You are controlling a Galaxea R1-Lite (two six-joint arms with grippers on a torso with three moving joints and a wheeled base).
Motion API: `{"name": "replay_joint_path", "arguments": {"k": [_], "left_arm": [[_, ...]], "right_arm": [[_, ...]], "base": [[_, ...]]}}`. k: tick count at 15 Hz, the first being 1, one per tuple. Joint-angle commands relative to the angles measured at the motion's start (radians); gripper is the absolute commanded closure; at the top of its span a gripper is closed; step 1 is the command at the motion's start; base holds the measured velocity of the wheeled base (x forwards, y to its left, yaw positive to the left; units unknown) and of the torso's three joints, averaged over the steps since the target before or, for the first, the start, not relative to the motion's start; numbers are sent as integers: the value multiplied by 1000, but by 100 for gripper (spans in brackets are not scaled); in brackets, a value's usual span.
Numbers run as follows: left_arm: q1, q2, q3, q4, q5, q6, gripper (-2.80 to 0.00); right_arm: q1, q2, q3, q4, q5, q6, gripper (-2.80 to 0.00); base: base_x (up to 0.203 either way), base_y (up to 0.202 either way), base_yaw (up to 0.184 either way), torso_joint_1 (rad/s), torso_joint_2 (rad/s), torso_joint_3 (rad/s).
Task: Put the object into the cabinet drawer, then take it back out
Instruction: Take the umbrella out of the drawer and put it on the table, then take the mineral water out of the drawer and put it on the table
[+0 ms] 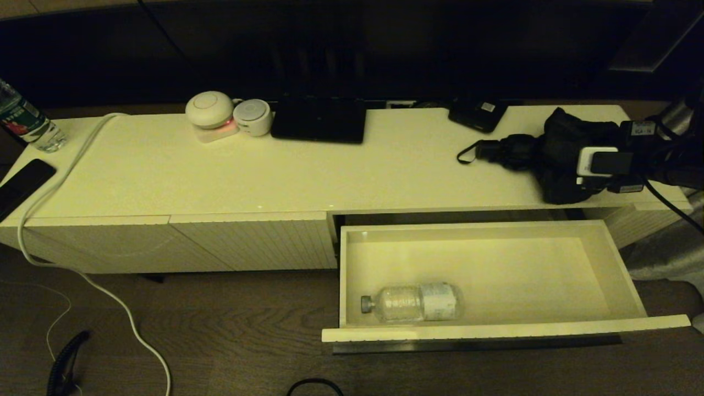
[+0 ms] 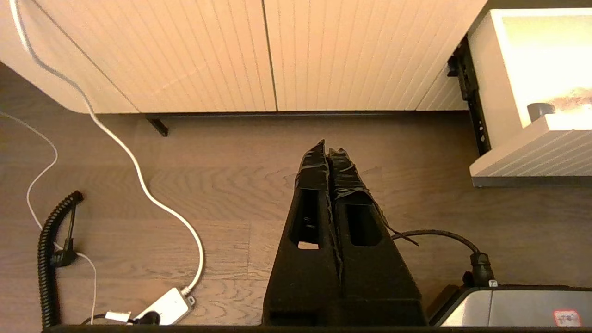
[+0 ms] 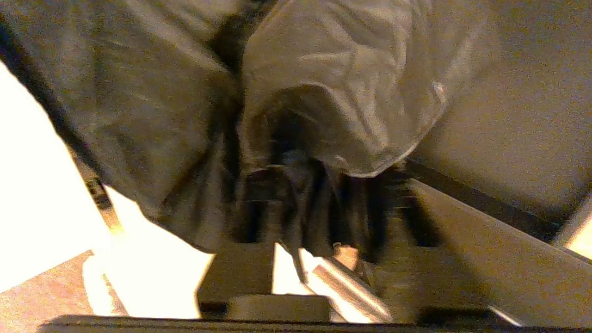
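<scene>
While the clear plastic water bottle (image 1: pixel 411 302) lies on its side in the open cream-white cabinet drawer (image 1: pixel 624 264), well below and left of my right claw (image 1: pixel 470 153), that claw is partly spread. I should swing down squarely over the bottle's middle, across its length. My left claw (image 2: pixel 329 151) hangs pressed together above the floor.

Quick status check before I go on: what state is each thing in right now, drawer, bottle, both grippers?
Cream-white ribbed cabinet drawer: pulled open.
Clear plastic water bottle: lying on its side inside the drawer, near its front wall, cap on.
Left gripper: shut, empty, parked above the floor.
Right gripper: above the cabinet top, holding nothing that shows.
</scene>
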Motion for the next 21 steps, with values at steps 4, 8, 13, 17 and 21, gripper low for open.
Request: {"name": "replay_joint_path", "arguments": {"k": [4,8,13,17,21], "left_arm": [[0,-2,2,0,1,0,0],[0,-1,2,0,1,0,0],[0,-2,2,0,1,0,0],[0,-1,1,0,1,0,0],[0,-1,0,0,1,0,0]], "right_arm": [[4,-72,28,10,4,-6,-280],[29,-220,18,256,2,28,-280],[148,-363,-17,751,-5,153,-280],[235,-383,-21,855,-67,216,-280],[278,-388,12,932,-66,250,0]], "base": [[0,0,0,0,0,0],[0,0,0,0,0,0],[0,0,0,0,0,0],[0,0,0,0,0,0],[0,0,0,0,0,0]]}}
